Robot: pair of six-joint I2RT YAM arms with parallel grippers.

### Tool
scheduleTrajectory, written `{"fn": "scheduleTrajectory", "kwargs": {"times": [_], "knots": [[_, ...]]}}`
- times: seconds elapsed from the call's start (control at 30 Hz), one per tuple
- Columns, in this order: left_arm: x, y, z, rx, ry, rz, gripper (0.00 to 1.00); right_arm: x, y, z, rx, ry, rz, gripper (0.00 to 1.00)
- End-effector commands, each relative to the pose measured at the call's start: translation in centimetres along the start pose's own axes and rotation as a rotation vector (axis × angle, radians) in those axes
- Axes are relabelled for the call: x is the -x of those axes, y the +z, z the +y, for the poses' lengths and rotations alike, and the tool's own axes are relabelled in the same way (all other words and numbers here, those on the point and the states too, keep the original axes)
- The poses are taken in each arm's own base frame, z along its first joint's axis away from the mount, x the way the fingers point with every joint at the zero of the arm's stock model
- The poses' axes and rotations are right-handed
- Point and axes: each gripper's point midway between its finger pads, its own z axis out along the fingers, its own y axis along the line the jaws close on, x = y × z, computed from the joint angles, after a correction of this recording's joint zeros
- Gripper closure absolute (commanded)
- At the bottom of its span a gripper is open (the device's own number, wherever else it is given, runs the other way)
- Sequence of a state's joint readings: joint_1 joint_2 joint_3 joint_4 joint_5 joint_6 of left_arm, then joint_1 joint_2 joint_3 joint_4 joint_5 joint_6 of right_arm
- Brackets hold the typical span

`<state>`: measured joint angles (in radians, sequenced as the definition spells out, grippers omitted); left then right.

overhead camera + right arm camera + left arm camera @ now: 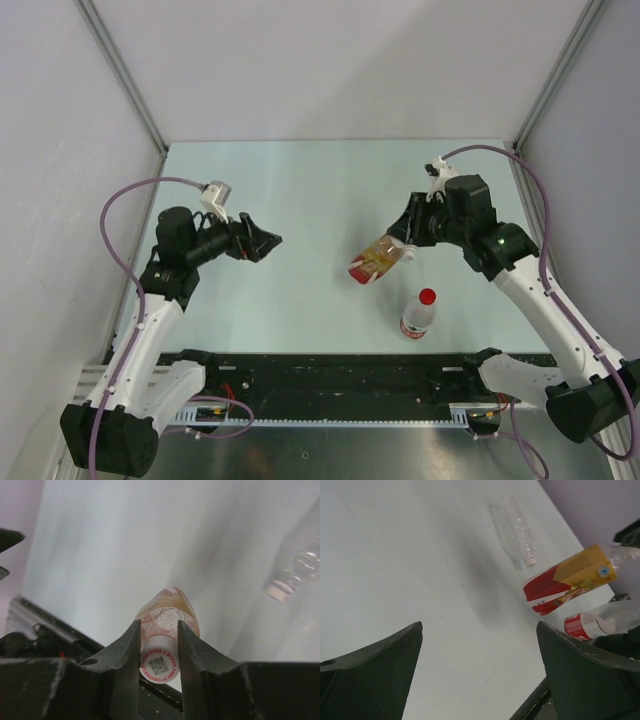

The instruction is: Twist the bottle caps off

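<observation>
Pale table (300, 180); right fingers (125, 655) clamp the white cap (160, 662), left fingers (375, 665) spread wide

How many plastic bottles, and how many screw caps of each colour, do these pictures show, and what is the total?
Small clear plastic bottles: 3 (yellow-and-red labelled bottle, red-and-white labelled bottle, plain transparent bottle)
Round red plastic screw caps: 1 (red cap)
Round white plastic screw caps: 2 (code-printed white cap, white cap on the plain bottle)
Total: 6
</observation>
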<state>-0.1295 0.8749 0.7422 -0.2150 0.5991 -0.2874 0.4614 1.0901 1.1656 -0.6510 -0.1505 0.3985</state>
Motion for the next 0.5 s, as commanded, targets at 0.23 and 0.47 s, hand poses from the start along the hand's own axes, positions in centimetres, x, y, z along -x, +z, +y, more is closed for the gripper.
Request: {"fn": "scheduleTrajectory", "kwargs": {"times": [0.23, 0.47], "knots": [[1.6, -2.6, -8.7, -0.434, 0.165, 0.029, 0.0, 2.0, -2.7, 8.9, 0.555, -0.053, 0.043, 1.0], [-0.3, -2.5, -13.2, -0.612, 0.261, 0.093, 0.0, 2.7, -4.5, 10.9, 0.71, -0.005, 0.069, 1.0]]}}
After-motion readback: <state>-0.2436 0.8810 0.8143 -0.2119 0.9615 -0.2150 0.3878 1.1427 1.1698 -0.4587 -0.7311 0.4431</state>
